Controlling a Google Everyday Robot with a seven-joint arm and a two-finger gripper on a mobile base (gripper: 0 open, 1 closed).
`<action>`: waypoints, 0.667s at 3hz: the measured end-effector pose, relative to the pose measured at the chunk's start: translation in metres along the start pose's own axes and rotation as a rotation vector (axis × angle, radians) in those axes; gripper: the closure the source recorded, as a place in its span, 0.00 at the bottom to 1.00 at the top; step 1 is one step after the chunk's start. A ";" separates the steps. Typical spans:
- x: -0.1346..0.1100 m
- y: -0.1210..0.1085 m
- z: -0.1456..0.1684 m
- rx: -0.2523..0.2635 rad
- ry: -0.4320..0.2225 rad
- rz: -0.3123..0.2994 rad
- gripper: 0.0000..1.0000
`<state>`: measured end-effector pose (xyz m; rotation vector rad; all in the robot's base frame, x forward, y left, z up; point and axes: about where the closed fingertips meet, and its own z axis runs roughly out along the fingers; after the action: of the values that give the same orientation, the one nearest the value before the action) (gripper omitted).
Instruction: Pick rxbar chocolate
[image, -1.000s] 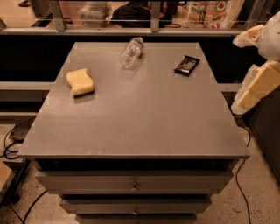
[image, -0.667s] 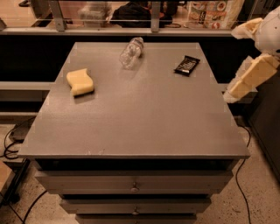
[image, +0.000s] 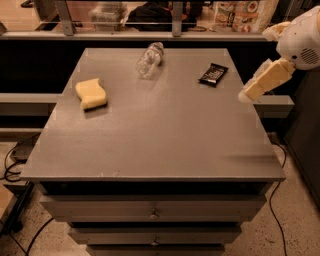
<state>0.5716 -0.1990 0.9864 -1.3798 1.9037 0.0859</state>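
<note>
Far left first: cables (image: 14, 159) are seen trailing on the floor beside the grey table (image: 160, 145). On the table's left part a yellow wavy sponge (image: 91, 93) is laid flat. Further along, near the back edge, a clear plastic bottle (image: 149, 60) is seen lying on its side, one end pointed toward the rear. Next, toward the back right corner, the rxbar chocolate (image: 213, 74) is found: a small flat bar in a black wrapper with whitish print, laid flat and slightly askew, well apart from the bottle and touched by nothing. The print is too small to be read. And at the right edge, the gripper (image: 248, 93) is held in the air just off the table's right side, near the bar but apart from it, angled down and to the left from a white arm (image: 302, 42) that is cut off by the frame. No object is seen in it and nothing is touched; it is spread wide. Beneath the tabletop, drawers (image: 152, 212) are seen, the lowest cut off at the bottom.
</note>
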 end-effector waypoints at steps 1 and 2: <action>0.027 -0.036 0.065 -0.015 -0.021 0.056 0.00; 0.027 -0.036 0.065 -0.015 -0.021 0.056 0.00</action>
<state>0.6335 -0.2045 0.9377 -1.3309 1.9276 0.1421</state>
